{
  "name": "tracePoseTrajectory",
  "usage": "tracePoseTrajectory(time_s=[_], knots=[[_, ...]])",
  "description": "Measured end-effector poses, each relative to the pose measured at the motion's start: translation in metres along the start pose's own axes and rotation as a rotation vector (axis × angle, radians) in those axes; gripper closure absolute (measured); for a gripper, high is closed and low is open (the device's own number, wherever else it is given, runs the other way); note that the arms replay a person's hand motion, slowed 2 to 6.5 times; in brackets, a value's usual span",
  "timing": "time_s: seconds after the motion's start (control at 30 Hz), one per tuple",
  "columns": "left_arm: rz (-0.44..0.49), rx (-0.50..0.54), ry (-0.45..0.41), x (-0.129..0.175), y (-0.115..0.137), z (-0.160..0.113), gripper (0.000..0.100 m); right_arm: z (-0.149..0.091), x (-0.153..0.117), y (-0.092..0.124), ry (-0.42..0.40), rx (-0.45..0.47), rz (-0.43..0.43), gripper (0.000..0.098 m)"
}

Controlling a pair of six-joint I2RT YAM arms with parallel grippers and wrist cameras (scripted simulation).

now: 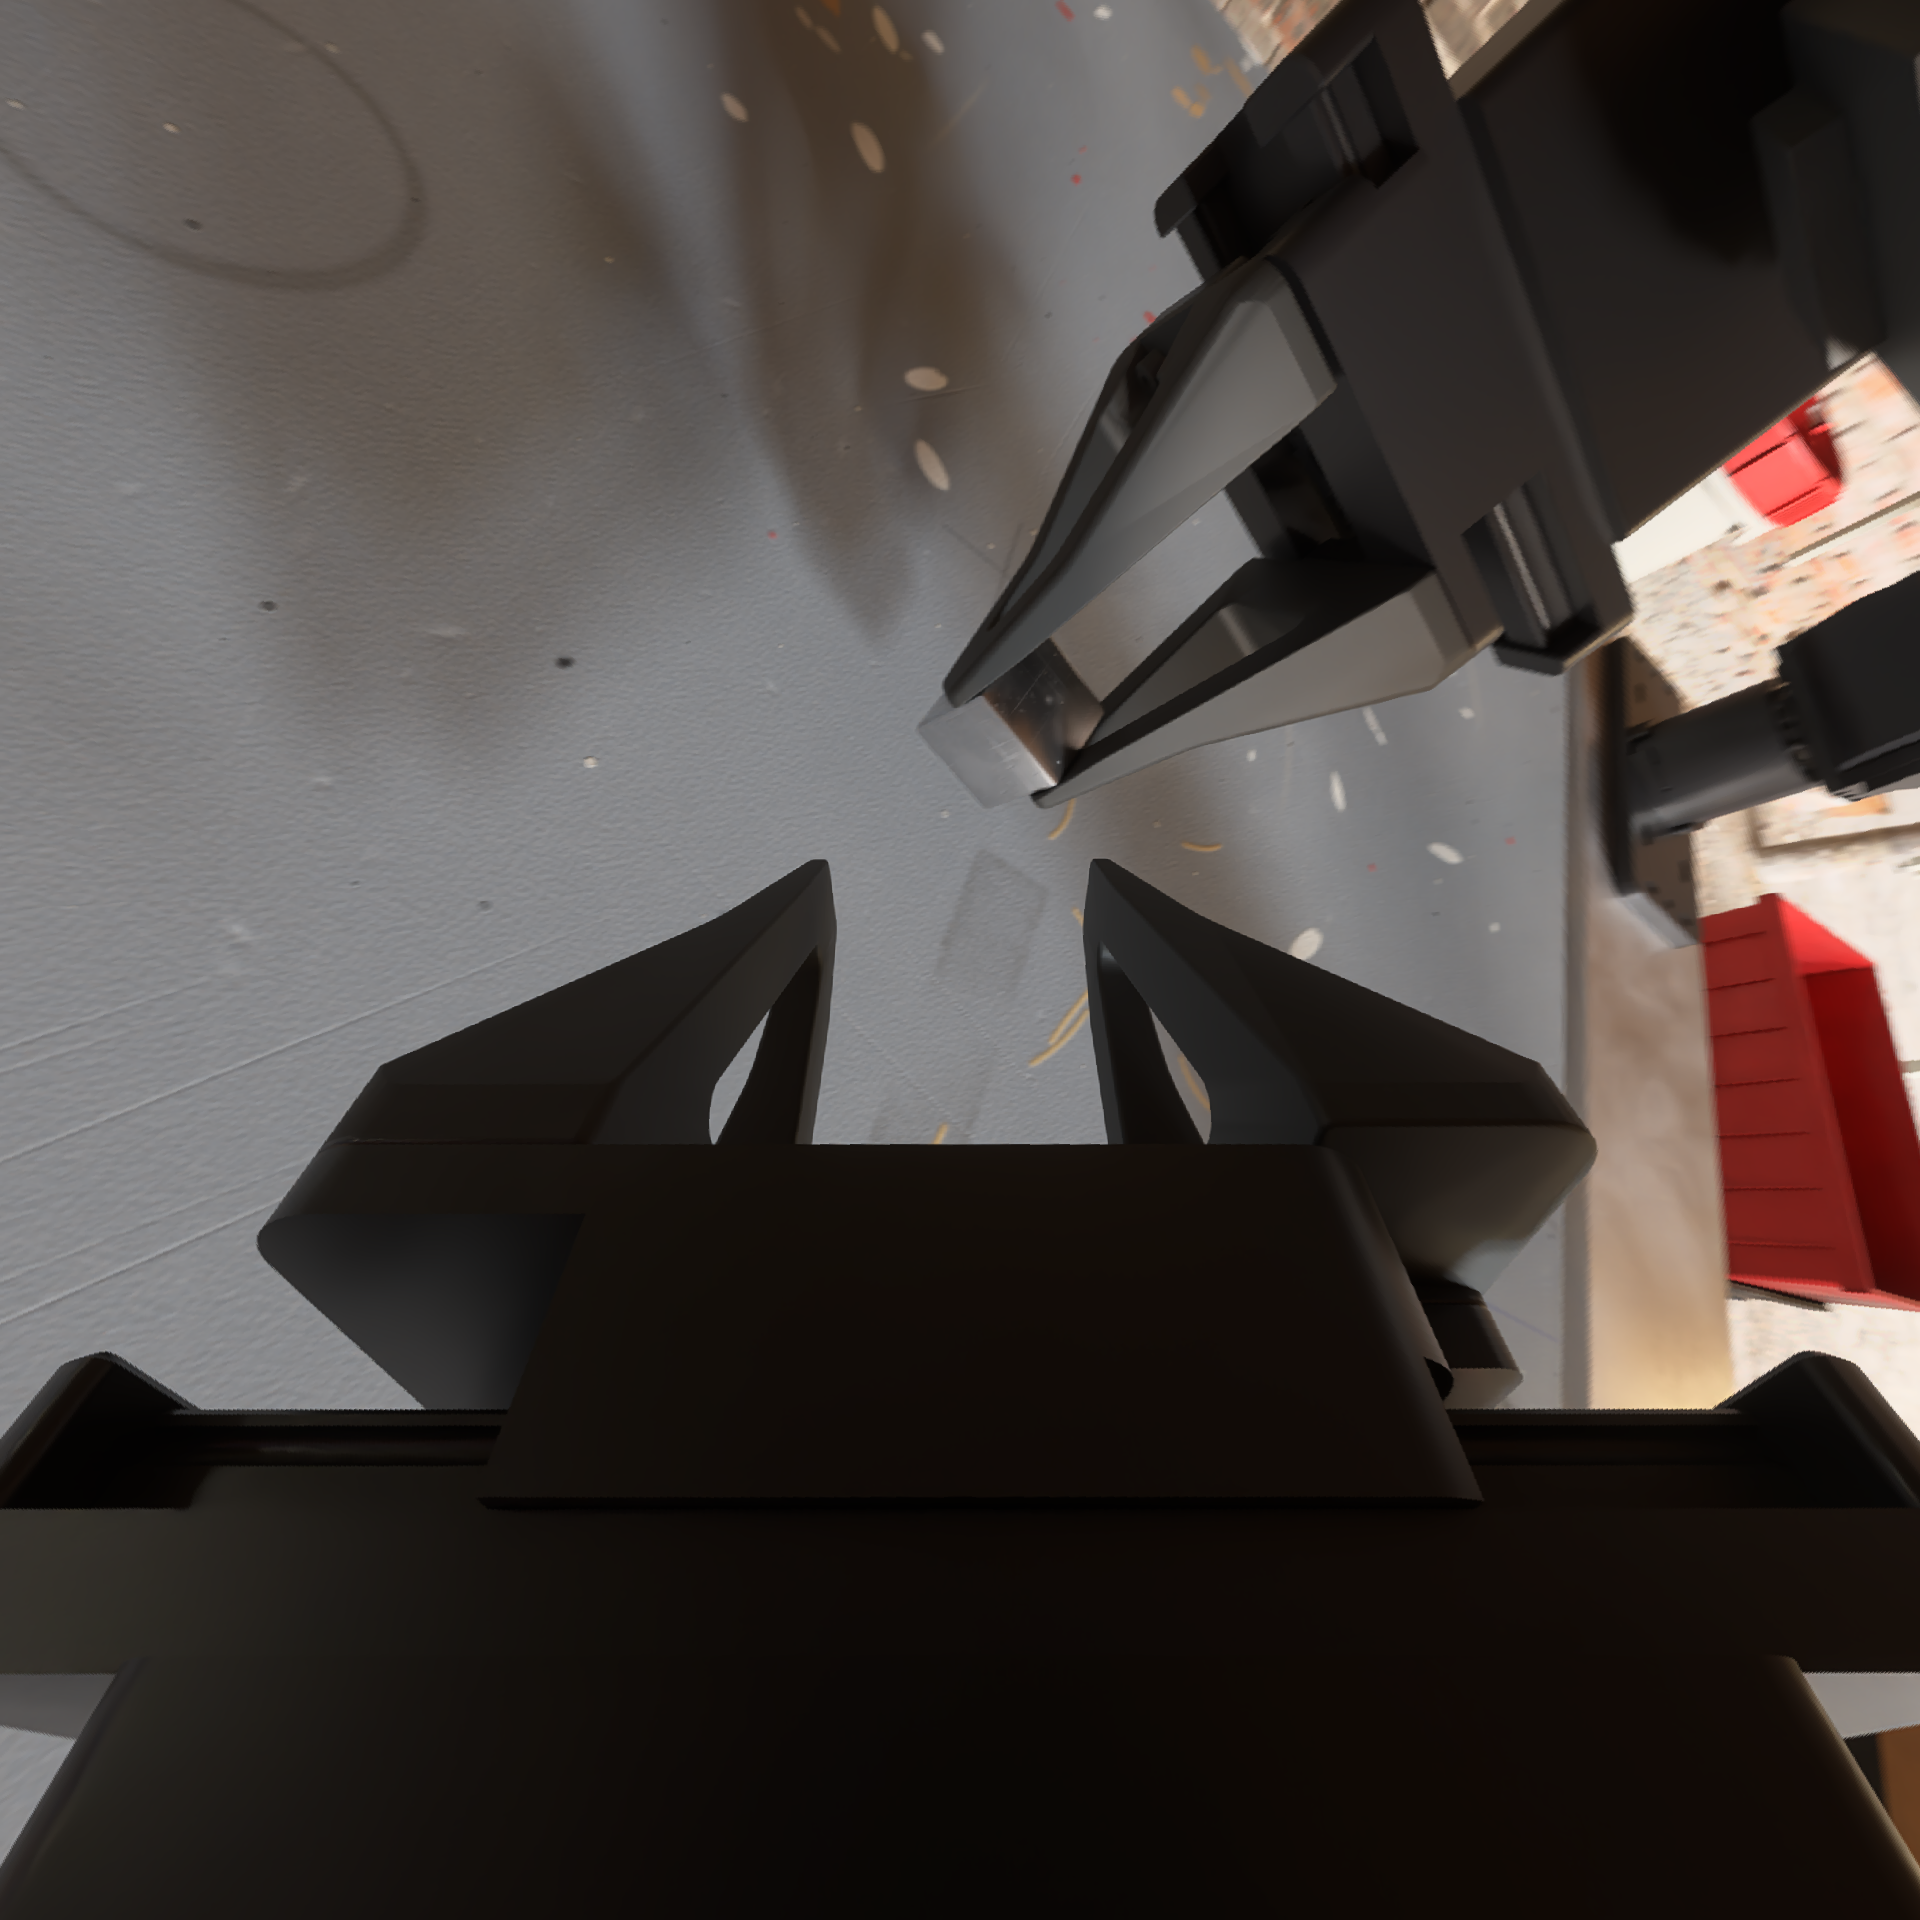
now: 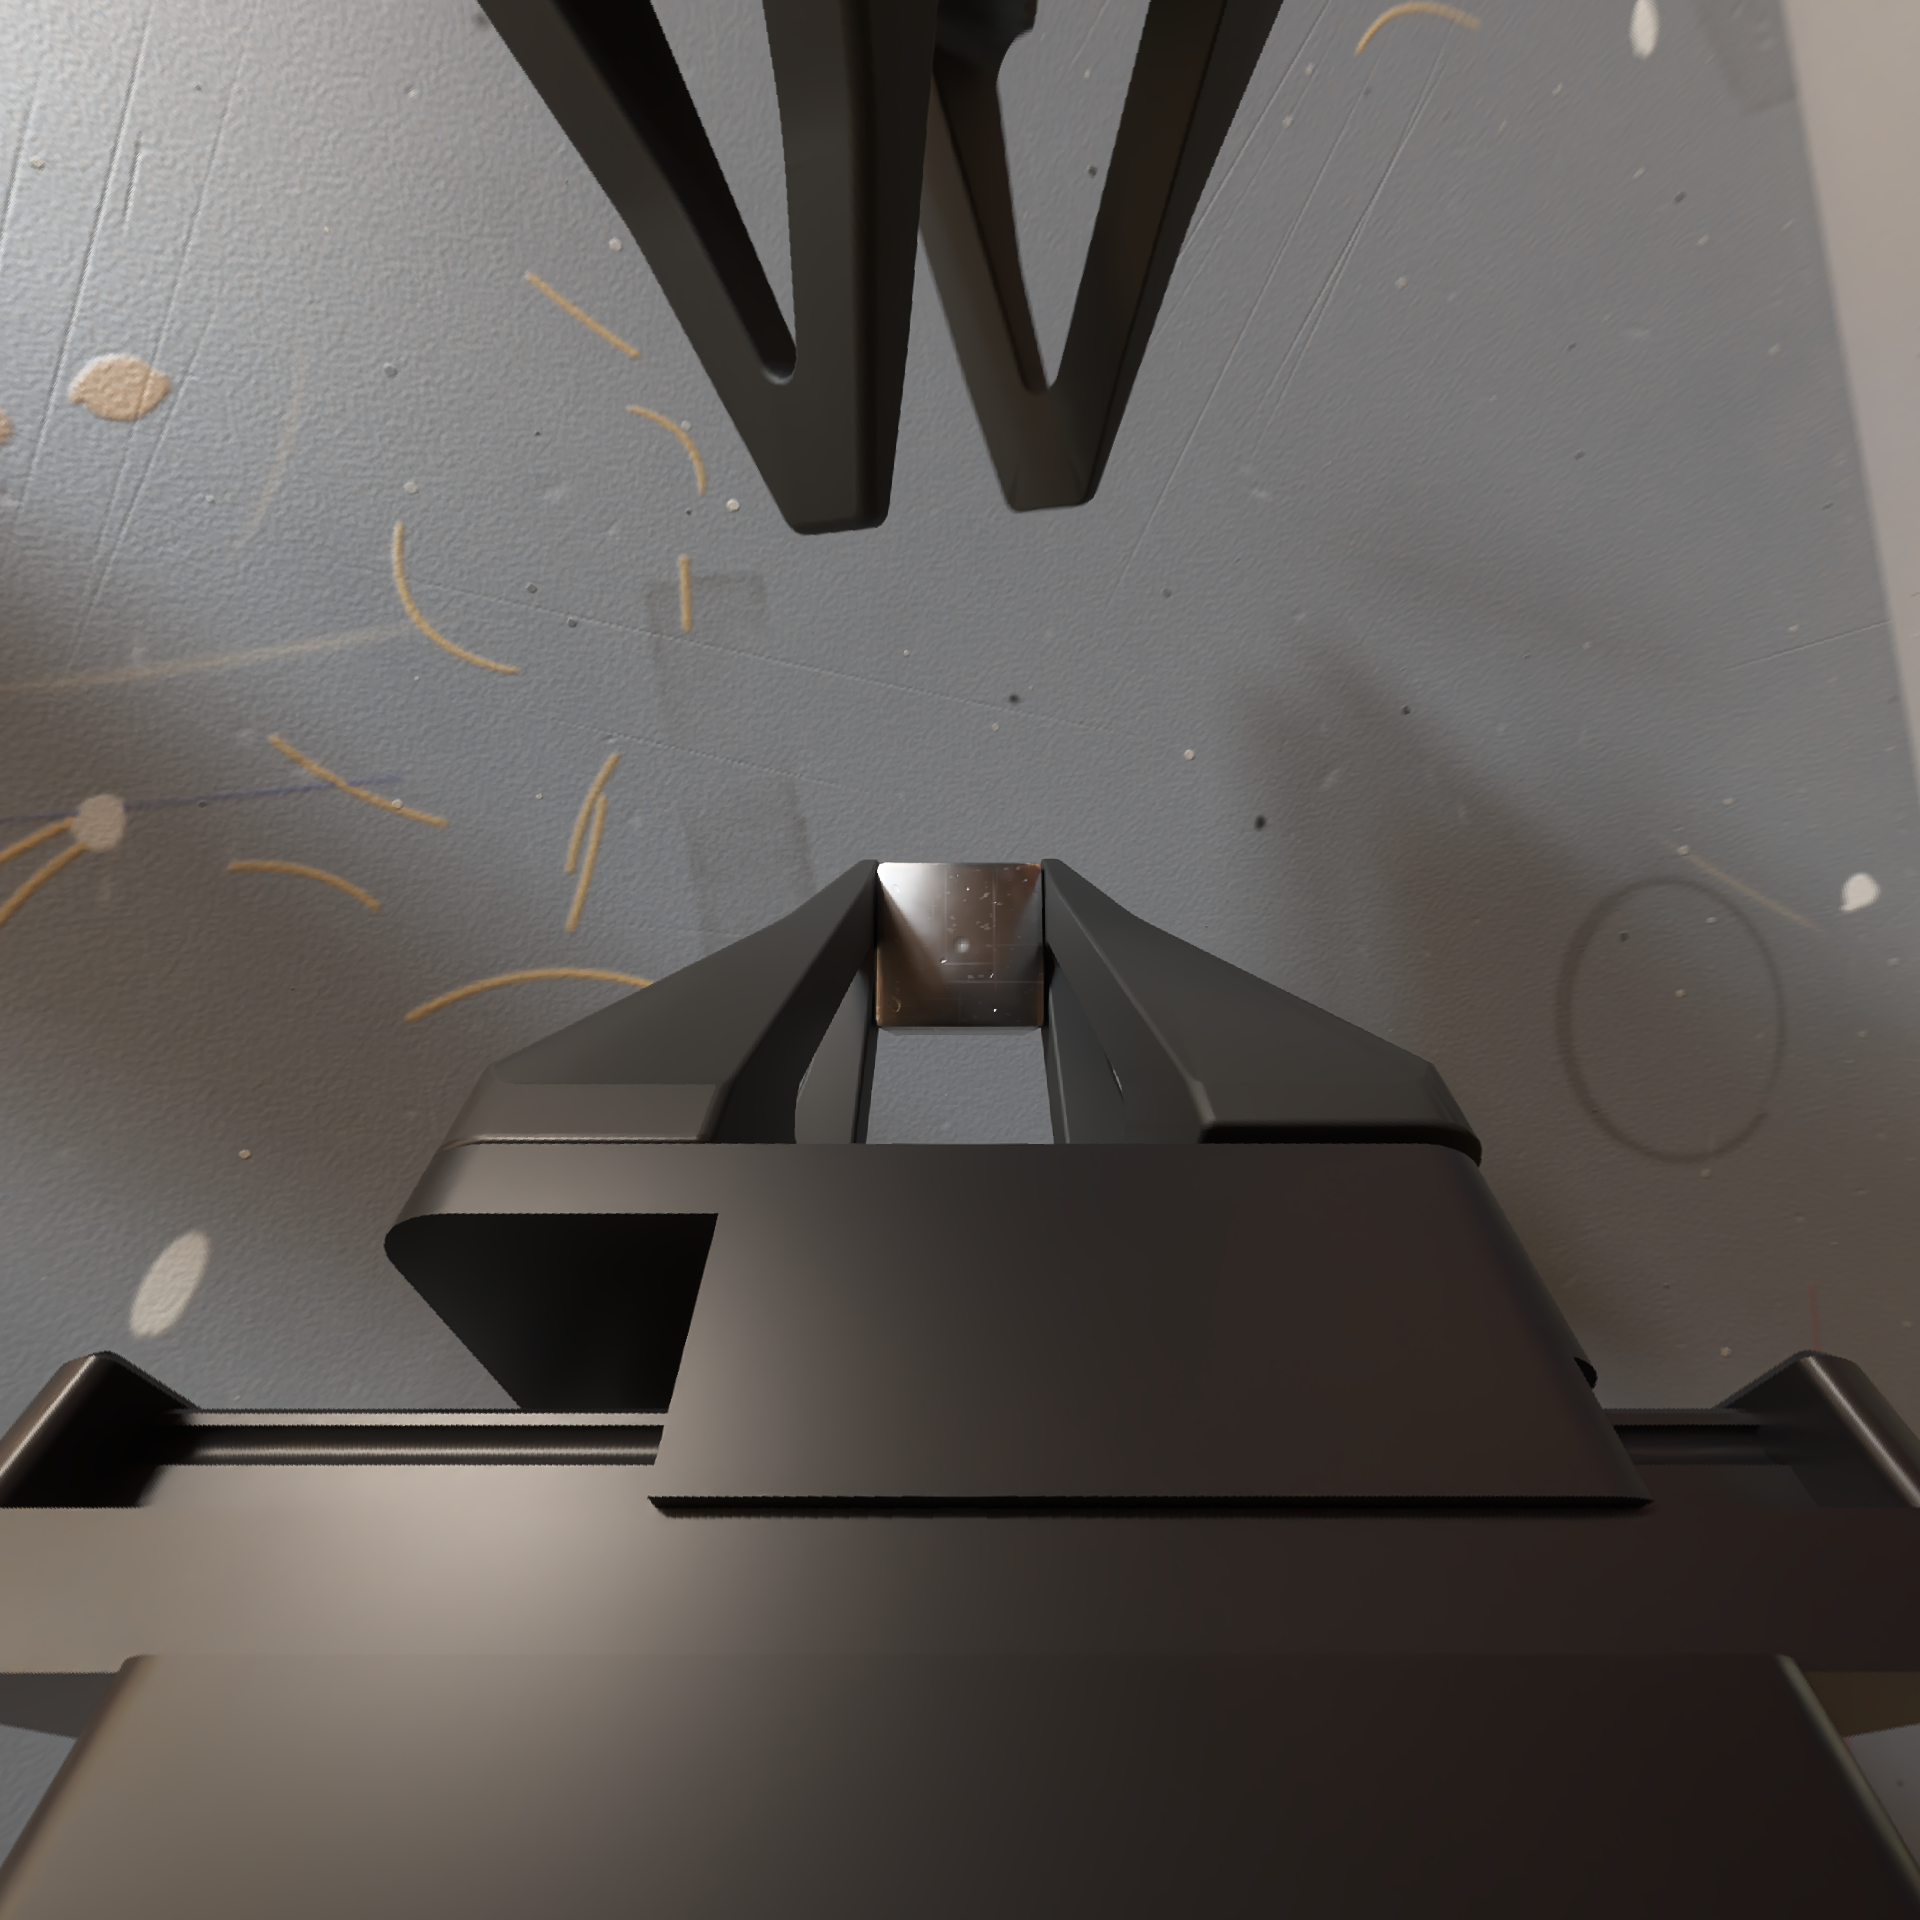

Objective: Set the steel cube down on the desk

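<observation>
The desk [image 1: 364,644] was a grey, finely textured surface, marked with pale flecks, tan curved scratches and a faint ring stain [image 1: 197,145] at the upper left of the left wrist view. Its edge ran down the right side of that view, with red bins [image 1: 1808,1101] on a speckled floor beyond it. The right gripper [image 2: 958,868] had its jaws pinching the steel cube [image 2: 958,943] at the fingertips, at the centre of the right wrist view and above the desk. The left gripper [image 1: 956,868] had its jaws spread and empty, its tips near the cube but apart from it. Bare desk extended across the left half of the left wrist view.
</observation>
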State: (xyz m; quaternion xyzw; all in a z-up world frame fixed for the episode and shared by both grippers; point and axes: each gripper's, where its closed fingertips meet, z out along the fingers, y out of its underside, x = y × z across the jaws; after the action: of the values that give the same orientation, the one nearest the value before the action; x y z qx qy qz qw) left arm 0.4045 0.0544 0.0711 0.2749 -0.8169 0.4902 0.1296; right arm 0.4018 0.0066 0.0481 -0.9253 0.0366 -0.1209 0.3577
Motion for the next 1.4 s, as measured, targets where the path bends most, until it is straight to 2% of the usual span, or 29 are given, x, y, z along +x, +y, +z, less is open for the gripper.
tracePoseTrajectory(time_s=[0.23, 0.5, 0.83, 1.03, 1.4], knots=[[0.173, -0.084, -0.168, -0.015, 0.012, 0.002, 0.054, 0.01, -0.001, 0.01, -0.102, -0.067, 0.074, 0.0728], [0.307, -0.174, -0.239, -0.019, 0.026, 0.01, 0.056, 0.013, 0.005, 0.008, -0.203, -0.054, 0.122, 0.0728], [0.332, -0.192, -0.241, -0.02, 0.03, 0.013, 0.07, 0.02, 0.009, 0.011, -0.297, -0.08, 0.108, 0.0728], [0.332, -0.194, -0.231, -0.02, 0.031, 0.015, 0.07, 0.023, 0.008, 0.013, -0.326, -0.088, 0.103, 0.0728], [0.337, -0.2, -0.217, -0.02, 0.032, 0.015, 0.07, 0.024, 0.009, 0.01, -0.328, -0.079, 0.086, 0.0728]])
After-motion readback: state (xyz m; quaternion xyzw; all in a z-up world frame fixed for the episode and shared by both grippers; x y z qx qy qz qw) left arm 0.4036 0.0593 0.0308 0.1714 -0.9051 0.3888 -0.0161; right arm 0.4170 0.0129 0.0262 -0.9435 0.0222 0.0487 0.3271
